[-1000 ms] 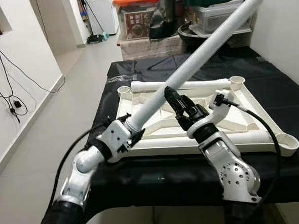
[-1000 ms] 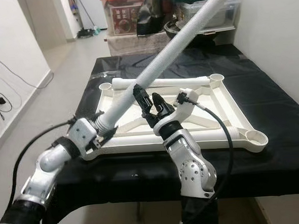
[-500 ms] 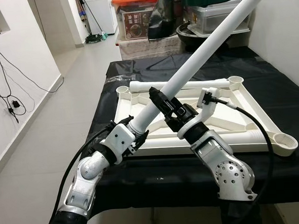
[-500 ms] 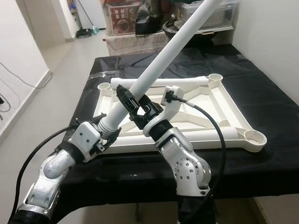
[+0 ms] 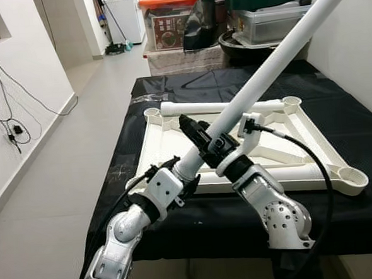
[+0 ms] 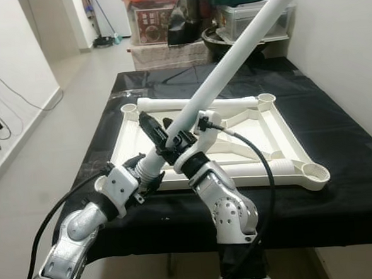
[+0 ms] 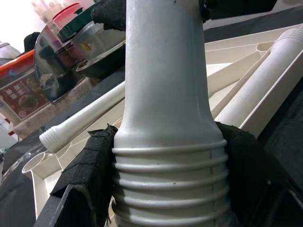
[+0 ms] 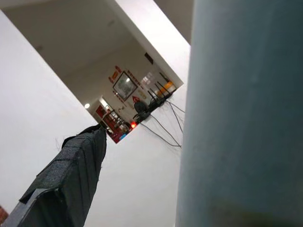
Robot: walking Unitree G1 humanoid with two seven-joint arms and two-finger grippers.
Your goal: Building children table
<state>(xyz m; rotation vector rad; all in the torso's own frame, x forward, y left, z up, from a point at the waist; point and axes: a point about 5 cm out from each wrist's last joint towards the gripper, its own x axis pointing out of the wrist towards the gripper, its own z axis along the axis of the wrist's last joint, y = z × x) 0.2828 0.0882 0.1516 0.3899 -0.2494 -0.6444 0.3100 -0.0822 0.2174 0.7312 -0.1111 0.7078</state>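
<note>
While the left hand [image 5: 187, 175] clamps the long white plastic leg tube [image 5: 270, 66] at its ribbed end, the right hand [image 5: 197, 137] touches it higher. Whether the right hand is closed, I cannot tell. Beyond lies the white plastic tabletop frame [image 5: 283, 171] on the black-covered table [image 5: 355, 123].

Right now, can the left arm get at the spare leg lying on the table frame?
Probably not: the left gripper is shut on the threaded end of the raised leg, so its fingers are occupied. The spare leg lies unobstructed along the frame's far edge.
</note>
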